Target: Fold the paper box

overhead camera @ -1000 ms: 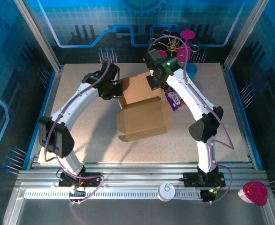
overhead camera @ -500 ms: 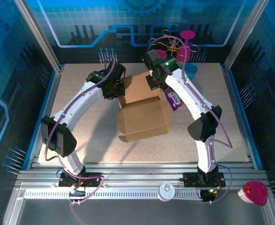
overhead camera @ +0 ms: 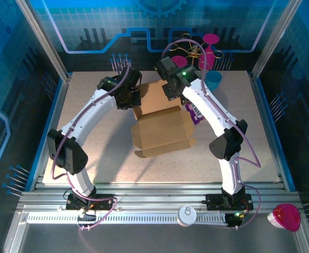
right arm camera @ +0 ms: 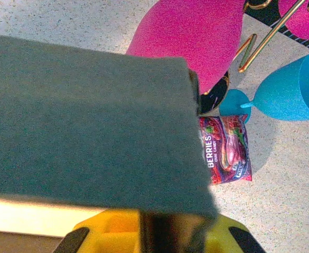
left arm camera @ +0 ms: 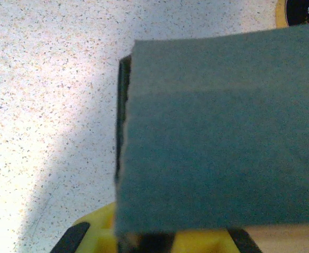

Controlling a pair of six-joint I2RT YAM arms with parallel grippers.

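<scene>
Plainly brown paper box — rectangular, surface perhaps matte.

paper box: matt brown cardboard | table: smooth, speckled stone-look | snack packet: glossy foil

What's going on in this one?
Two robot arms are folding a brown paper box on the table. The left claw and the right claw each pinch its raised far panel from opposite sides. A purple snack packet lies on the table just right of the box.
</scene>
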